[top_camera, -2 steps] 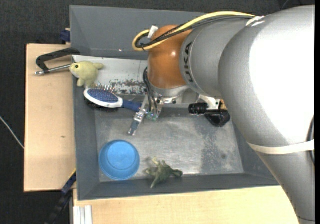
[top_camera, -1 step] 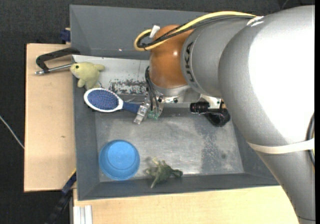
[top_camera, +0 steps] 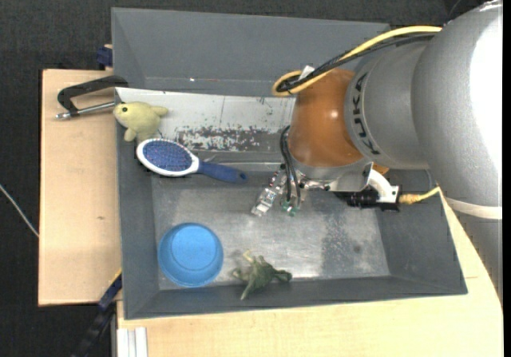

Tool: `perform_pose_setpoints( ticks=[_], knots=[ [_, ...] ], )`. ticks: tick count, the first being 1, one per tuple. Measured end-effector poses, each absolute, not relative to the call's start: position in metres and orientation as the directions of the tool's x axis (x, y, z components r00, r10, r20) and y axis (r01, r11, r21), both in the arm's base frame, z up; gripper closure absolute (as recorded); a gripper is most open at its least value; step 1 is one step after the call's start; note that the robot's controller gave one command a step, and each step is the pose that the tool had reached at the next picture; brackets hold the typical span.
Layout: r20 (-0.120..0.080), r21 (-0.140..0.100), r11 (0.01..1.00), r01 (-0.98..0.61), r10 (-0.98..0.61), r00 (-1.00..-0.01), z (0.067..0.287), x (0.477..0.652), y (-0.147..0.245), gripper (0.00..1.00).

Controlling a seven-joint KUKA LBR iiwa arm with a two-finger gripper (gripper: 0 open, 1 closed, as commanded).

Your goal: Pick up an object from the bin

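Observation:
My gripper (top_camera: 278,197) hangs over the middle of the bin floor, just below the orange cover. Its fingers look slightly apart and I see nothing between them. A blue-and-white hairbrush (top_camera: 180,160) lies to its left against the back wall, handle pointing towards the gripper. A green toy dinosaur (top_camera: 259,274) lies near the front wall, below and a little left of the gripper.
A blue round bowl (top_camera: 191,255) sits in the front left corner. A pale yellow plush toy (top_camera: 138,117) rests in the back left corner. The arm and its orange cover hang over the bin's right back part.

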State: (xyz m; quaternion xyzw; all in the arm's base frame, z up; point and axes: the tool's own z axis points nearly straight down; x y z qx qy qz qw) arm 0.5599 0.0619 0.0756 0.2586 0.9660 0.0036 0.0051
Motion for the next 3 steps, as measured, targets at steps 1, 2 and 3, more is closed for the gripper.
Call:
perform_pose_setpoints(
  ticks=[1, 2, 3],
  knots=[
    [-0.005, 0.006, 0.870, 0.494, 0.494, -0.870, 0.073, 0.559, 0.065, 0.00],
    [-0.011, 0.011, 0.904, 0.427, 0.427, -0.904, 0.145, 0.589, 0.116, 0.00],
    [-0.010, 0.004, 0.970, 0.241, 0.241, -0.970, 0.078, 0.601, 0.120, 0.00]
  ],
)
